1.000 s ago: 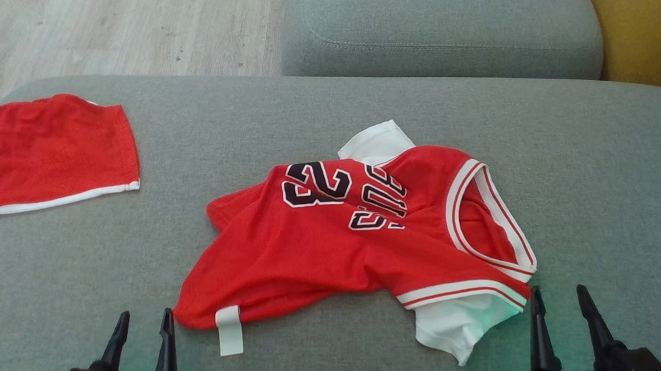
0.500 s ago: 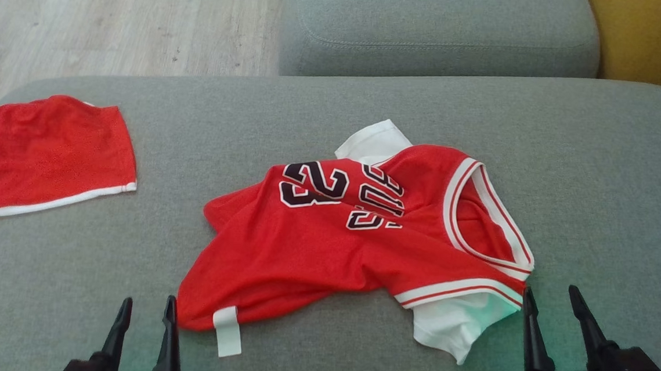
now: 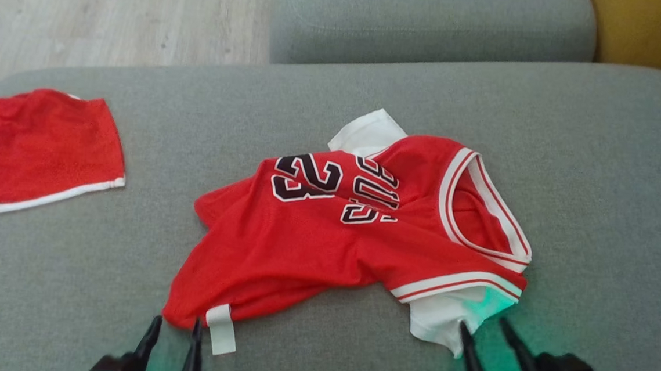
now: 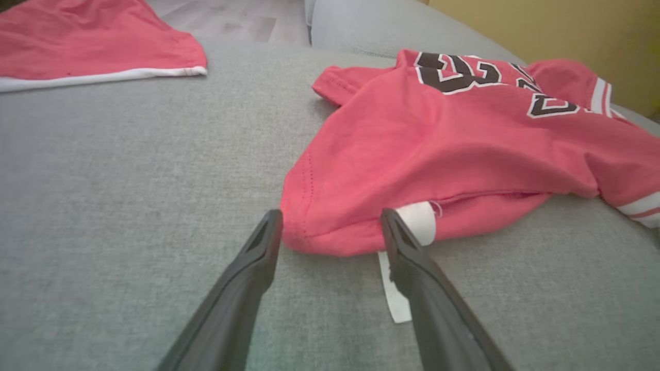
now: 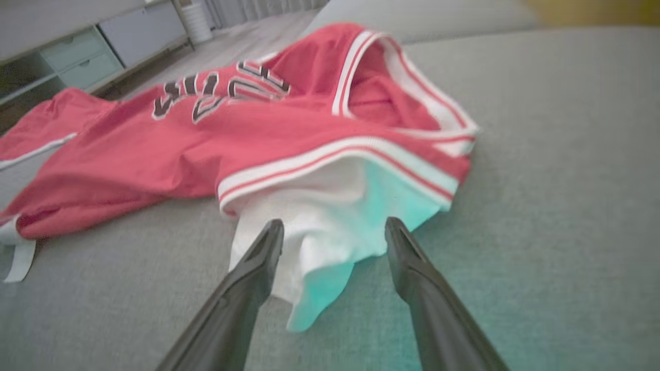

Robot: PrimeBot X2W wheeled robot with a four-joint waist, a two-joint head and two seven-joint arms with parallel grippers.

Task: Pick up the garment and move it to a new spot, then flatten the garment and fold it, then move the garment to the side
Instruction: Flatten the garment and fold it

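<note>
The garment (image 3: pixel 332 238) is a red jersey with black "23" lettering, white trim and white sleeves, lying crumpled on the grey sofa cushion (image 3: pixel 599 169). My left gripper (image 3: pixel 176 325) stands open at the jersey's near-left hem corner (image 4: pixel 330 226), which lies between its fingertips beside a white tag (image 4: pixel 394 288). Over on the right, my right gripper (image 3: pixel 483 324) is open too, its fingers on either side of the white sleeve (image 5: pixel 330 232) that sticks out under the striped armhole.
A second red piece with a white hem (image 3: pixel 36 150) lies at the cushion's far left. A grey back cushion (image 3: pixel 429 23) rises behind, wooden floor (image 3: pixel 115 13) shows at the upper left, and a yellow wall (image 3: pixel 655 33) at the upper right.
Both grippers have come down and inward at the jersey: the left to the hem corner, the right leftward onto the white sleeve. The camera has tipped slightly, shifting the whole picture.
</note>
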